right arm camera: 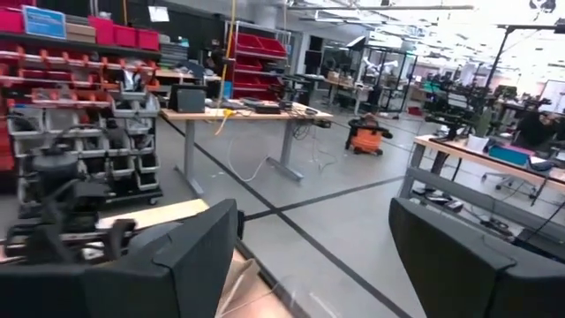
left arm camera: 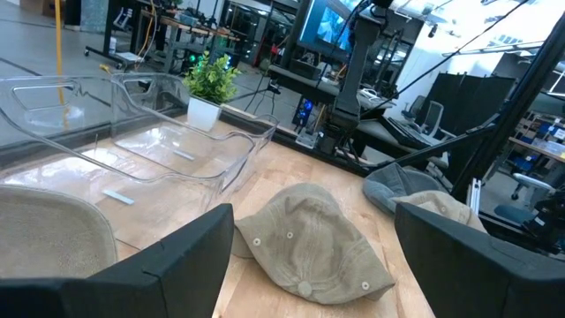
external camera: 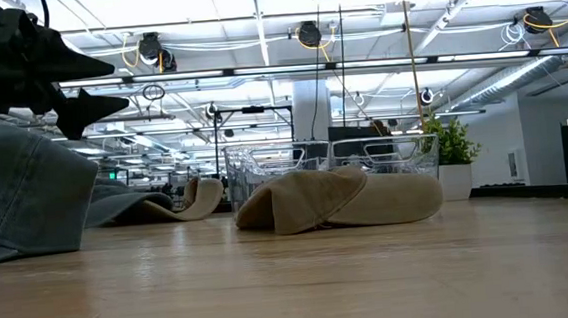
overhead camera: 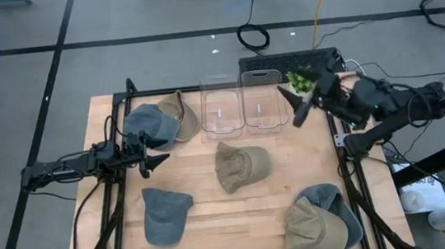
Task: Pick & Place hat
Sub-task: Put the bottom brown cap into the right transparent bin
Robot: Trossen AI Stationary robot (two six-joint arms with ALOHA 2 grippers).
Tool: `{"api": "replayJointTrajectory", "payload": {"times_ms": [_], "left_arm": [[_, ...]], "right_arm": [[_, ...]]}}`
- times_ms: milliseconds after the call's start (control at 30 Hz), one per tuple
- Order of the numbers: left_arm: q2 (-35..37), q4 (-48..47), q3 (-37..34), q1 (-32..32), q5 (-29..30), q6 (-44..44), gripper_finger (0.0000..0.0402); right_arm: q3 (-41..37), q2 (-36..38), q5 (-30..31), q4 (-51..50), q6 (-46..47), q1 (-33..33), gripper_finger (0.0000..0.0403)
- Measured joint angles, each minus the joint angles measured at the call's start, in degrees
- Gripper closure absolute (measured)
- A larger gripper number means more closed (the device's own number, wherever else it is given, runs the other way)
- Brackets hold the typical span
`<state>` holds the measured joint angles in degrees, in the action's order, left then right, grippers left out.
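Open left claw (overhead camera: 158, 158) near tan hat (overhead camera: 241, 165)

In the low view the blue hat (external camera: 21, 192) is cut off by the left edge. At the desk's far left corner, a blue hat (overhead camera: 151, 125) overlaps a tan hat (overhead camera: 182, 115). At the near right corner, a tan hat (overhead camera: 312, 227) covers part of another blue hat (overhead camera: 331, 200).

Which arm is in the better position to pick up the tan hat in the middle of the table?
Probably the left. The left gripper is open, low beside the table's left side, and its wrist view looks straight at the tan hat. The right gripper is also open but raised near the clear bins, facing away.
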<state>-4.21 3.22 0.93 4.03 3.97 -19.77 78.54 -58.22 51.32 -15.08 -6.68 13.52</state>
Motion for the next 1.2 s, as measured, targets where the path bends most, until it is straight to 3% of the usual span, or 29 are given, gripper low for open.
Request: {"api": "replayJointTrajectory", "payload": {"times_ms": [167,300,600,967,1200], "left_arm": [[0.0,0.0,0.0,0.0,0.0,0.0,0.0078],[0.0,0.0,0.0,0.0,0.0,0.0,0.0078],[0.0,0.0,0.0,0.0,0.0,0.0,0.0078],[0.0,0.0,0.0,0.0,0.0,0.0,0.0078],[0.0,0.0,0.0,0.0,0.0,0.0,0.0078]], "right_arm": [[0.0,0.0,5.8,0.0,-0.7,9.3,0.0119],[0.1,-0.9,6.5,0.2,-0.1,15.5,0.0119],[0.1,-6.1,16.9,3.1,0.3,28.1,0.0119],[0.1,-14.5,31.3,17.8,-0.2,39.3,0.0119],[0.0,-19.0,31.2,25.8,-3.8,41.8,0.0119]]}}
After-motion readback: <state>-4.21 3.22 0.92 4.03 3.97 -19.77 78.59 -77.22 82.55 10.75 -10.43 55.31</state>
